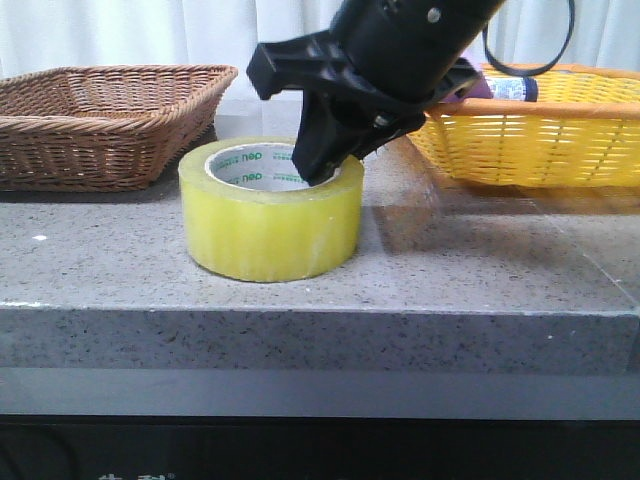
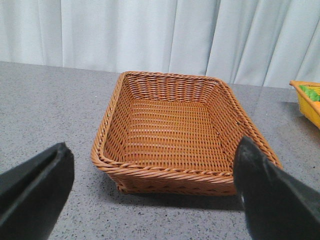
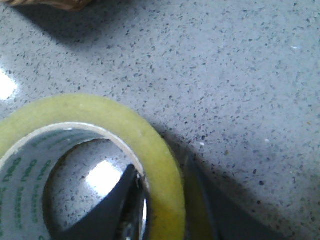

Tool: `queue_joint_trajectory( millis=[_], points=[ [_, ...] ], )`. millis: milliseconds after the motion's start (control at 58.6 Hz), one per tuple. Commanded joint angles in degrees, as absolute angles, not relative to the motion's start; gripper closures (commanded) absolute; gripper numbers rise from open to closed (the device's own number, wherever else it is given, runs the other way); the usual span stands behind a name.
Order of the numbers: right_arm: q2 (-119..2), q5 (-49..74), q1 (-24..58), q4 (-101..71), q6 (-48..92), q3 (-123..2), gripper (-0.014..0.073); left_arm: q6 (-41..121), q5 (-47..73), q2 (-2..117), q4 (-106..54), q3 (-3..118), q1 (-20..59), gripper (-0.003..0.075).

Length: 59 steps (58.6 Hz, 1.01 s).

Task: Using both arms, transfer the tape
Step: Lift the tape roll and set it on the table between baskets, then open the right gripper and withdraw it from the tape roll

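The tape (image 1: 270, 208), a wide yellow roll with a white core printed in green, lies flat on the grey speckled surface (image 1: 480, 270), near its front edge and between the two baskets. The right gripper (image 1: 330, 150) comes down on it from above and behind: one finger reaches inside the core, and the right wrist view shows that finger (image 3: 117, 207) against the inner wall of the roll while the other sits just outside the yellow band, so the jaws straddle the wall on the side nearer the yellow basket. Whether they already press on the tape I cannot tell. The roll rests fully on the surface, not lifted.

The left gripper (image 2: 150, 200) hovers above the surface with its jaws spread wide and nothing between them; it faces the brown wicker basket (image 2: 175, 130), which stands to the left of the tape. The yellow basket (image 1: 530, 140) stands behind and to the right, with a purple item (image 1: 505, 88) showing at its rim.
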<state>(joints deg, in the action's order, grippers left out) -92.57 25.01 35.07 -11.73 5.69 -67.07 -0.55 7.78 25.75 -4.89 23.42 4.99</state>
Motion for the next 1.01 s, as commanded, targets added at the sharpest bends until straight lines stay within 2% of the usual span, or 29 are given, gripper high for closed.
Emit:
queue_joint_trajectory(
  millis=[0, 85, 171, 256, 427, 495, 546, 632, 717, 853, 990],
  points=[
    [-90.3, 20.3, 35.1, -12.1, 6.1, -68.9, 0.0363, -1.1, 2.8, 26.4, -5.0, 25.0, 5.0, 0.0083],
    [-89.5, 20.1, 35.1, -12.1, 6.1, -69.1, 0.0223, -1.1, 2.8, 26.4, -5.0, 25.0, 5.0, 0.0083],
    [-88.0, 19.1, 35.0, -12.1, 6.1, -69.1, 0.0146, -1.1, 2.8, 26.4, -5.0, 25.0, 5.0, 0.0083],
    [-85.8, 17.4, 34.9, -11.6, 6.1, -69.1, 0.0113, -1.1, 2.8, 26.4, -5.0, 25.0, 5.0, 0.0083],
    [-80.0, 15.6, 34.6, -11.5, 6.1, -69.1, 0.0126, -1.1, 2.8, 26.4, -5.0, 25.0, 5.0, 0.0083],
    [-78.0, 15.5, 34.6, -11.5, 6.1, -69.1, 0.0190, -1.1, 2.8, 26.4, -5.0, 25.0, 5.0, 0.0083],
    [-77.0, 15.6, 34.4, -11.5, 6.1, -69.1, 0.0288, -1.1, 2.8, 26.4, -5.0, 25.0, 5.0, 0.0083],
    [-75.5, 15.6, 33.7, -11.5, 6.1, -69.1, 0.0522, -1.1, 2.8, 26.4, -5.0, 25.0, 5.0, 0.0083],
    [-74.1, 16.1, 32.3, -11.5, 6.1, -69.1, 0.0688, -1.1, 2.8, 26.4, -5.0, 25.0, 5.0, 0.0083],
    [-71.1, 19.8, 27.0, -11.5, 6.1, -69.1, 0.0680, -1.1, 2.8, 26.4, -5.0, 25.0, 5.0, 0.0083],
    [-66.5, 23.7, 17.6, -11.5, 6.1, -68.5, 0.0680, -1.1, 2.8, 26.4, -5.0, 25.0, 5.0, 0.0083]
  ],
)
